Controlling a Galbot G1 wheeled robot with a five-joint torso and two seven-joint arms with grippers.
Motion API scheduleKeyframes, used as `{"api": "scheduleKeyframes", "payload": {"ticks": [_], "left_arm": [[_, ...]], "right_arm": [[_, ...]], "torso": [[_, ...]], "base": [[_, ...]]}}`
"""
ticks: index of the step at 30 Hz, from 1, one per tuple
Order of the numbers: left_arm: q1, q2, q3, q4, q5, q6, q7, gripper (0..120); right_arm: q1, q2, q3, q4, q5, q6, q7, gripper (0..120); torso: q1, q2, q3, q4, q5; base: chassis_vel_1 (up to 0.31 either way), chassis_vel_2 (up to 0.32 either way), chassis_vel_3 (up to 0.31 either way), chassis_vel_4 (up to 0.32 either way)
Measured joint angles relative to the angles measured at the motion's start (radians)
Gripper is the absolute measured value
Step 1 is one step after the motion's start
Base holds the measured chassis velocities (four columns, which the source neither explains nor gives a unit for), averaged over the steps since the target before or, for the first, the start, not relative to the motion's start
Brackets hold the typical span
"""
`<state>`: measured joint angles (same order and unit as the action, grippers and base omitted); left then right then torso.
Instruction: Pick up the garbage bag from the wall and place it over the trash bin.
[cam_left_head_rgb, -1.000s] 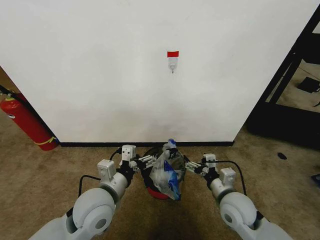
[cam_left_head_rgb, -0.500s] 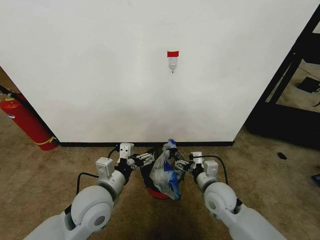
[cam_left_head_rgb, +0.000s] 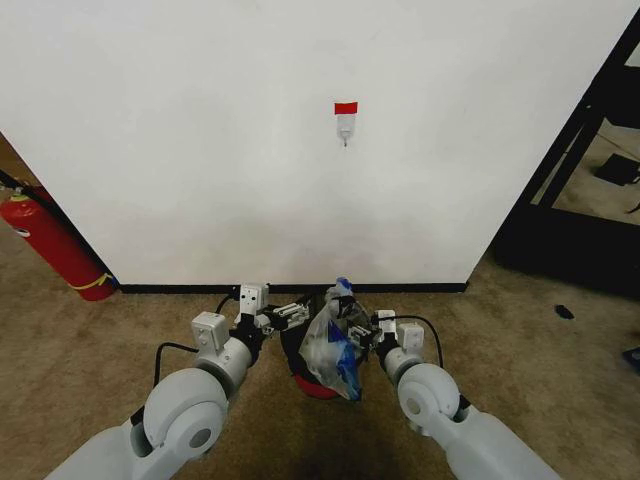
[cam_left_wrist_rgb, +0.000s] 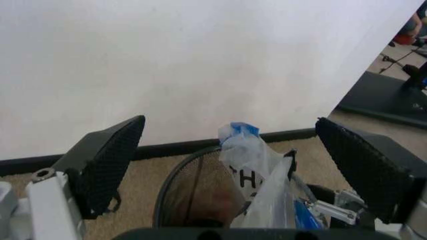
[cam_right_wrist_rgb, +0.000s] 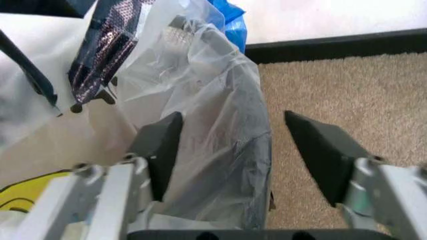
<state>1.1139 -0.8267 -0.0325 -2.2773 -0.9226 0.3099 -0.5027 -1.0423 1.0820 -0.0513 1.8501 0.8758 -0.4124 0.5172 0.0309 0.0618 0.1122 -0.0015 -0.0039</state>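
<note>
The garbage bag (cam_left_head_rgb: 333, 345), crinkly translucent plastic with blue print, sits bunched on top of the trash bin (cam_left_head_rgb: 312, 386), a black mesh basket with a red base, on the carpet close to the wall (cam_left_head_rgb: 250, 180). My left gripper (cam_left_head_rgb: 290, 315) is at the bin's left rim, open wide; in the left wrist view its pads (cam_left_wrist_rgb: 110, 155) stand apart, with the bin rim (cam_left_wrist_rgb: 175, 182) and bag (cam_left_wrist_rgb: 257, 160) beyond them. Pressed to the bag's right side, my right gripper (cam_left_head_rgb: 365, 335) is closing, its fingers (cam_right_wrist_rgb: 160, 145) straddling a fold of bag (cam_right_wrist_rgb: 220, 120). The white hook (cam_left_head_rgb: 345, 128) under red tape is bare.
A red fire extinguisher (cam_left_head_rgb: 55, 245) leans at the wall's left end. A black frame (cam_left_head_rgb: 570, 200) stands past the wall's right edge. The black baseboard (cam_left_head_rgb: 200, 288) runs just behind the bin. Open carpet lies on both sides of my arms.
My right arm has swung left, bringing its gripper from beside the bin up against the bag. The left gripper edged slightly away from the bin. The bag and bin stayed put.
</note>
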Motion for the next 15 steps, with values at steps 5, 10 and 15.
{"api": "scheduleKeyframes", "payload": {"ticks": [5, 10, 15], "left_arm": [[-0.004, -0.001, 0.000, -0.002, -0.007, 0.000, -0.007, 100], [0.000, -0.002, -0.001, -0.006, -0.009, 0.000, -0.012, 100], [0.004, -0.002, -0.003, -0.009, -0.011, 0.000, -0.019, 100]], "right_arm": [[0.006, 0.006, -0.001, -0.007, 0.025, -0.011, 0.017, 41], [0.008, 0.019, -0.011, -0.017, 0.026, -0.010, 0.032, 22], [0.011, 0.027, -0.012, -0.021, 0.033, -0.010, 0.044, 4]], "torso": [[0.000, 0.000, 0.000, 0.0000, 0.0000], [0.000, 0.000, 0.000, 0.0000, 0.0000], [0.000, 0.000, 0.000, 0.0001, 0.0002]], "base": [[0.000, 0.000, 0.000, 0.000], [0.000, 0.000, 0.000, 0.000], [0.000, 0.000, 0.000, 0.000]]}}
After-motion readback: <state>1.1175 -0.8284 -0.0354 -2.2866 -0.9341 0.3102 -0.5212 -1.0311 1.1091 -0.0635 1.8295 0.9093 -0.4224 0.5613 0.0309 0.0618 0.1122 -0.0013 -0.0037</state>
